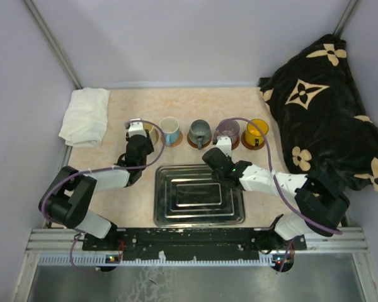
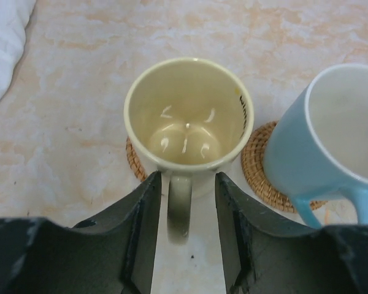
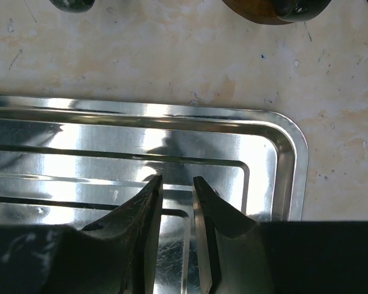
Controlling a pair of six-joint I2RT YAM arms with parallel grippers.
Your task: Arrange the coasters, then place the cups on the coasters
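Observation:
Five cups stand in a row, each on a coaster: cream (image 1: 151, 133), white-and-blue (image 1: 169, 130), grey (image 1: 200, 132), purple (image 1: 228, 129), orange-yellow (image 1: 256, 131). My left gripper (image 1: 137, 131) is at the cream cup (image 2: 188, 116), which sits on a woven coaster (image 2: 134, 162). That gripper (image 2: 188, 179) is open, its fingers either side of the cup's handle (image 2: 179, 205) with a gap on both sides. The blue cup (image 2: 331, 135) rests on its own coaster (image 2: 253, 166) beside it. My right gripper (image 3: 177, 179) hangs over the tray, only slightly open and empty.
A rectangular metal tray (image 1: 166, 217) lies between the arms, and its far right corner (image 3: 288, 141) shows under my right gripper. A folded white cloth (image 1: 85, 116) lies at the back left. A dark patterned blanket (image 1: 327, 107) fills the right side.

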